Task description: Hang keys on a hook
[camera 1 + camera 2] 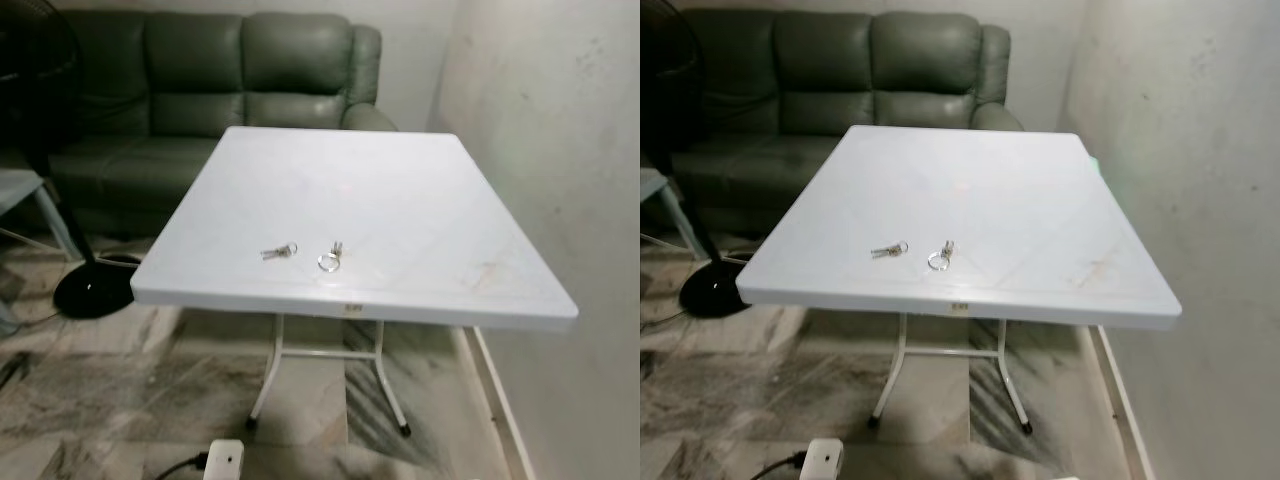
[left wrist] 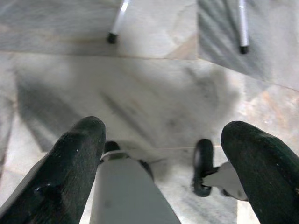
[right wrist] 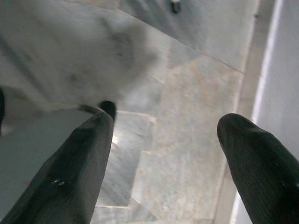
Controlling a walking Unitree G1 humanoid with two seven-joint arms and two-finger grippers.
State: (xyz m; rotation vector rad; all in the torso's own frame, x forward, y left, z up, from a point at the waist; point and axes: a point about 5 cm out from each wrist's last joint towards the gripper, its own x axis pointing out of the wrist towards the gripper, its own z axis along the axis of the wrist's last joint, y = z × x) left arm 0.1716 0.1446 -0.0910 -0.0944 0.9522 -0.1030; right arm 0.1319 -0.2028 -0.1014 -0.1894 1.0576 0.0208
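Both hands hang idle over the marble floor (image 2: 154,93), left hand (image 2: 163,154) and right hand (image 3: 163,149) each spread wide and grasping nothing. Approach is the step in hand, I judge. Two key bunches (image 1: 279,251), (image 1: 331,258) lie near the white bench's (image 1: 420,200) six o'clock edge. Next comes a reach. No hook is seen. A small edge label (image 1: 350,309) is unreadable.
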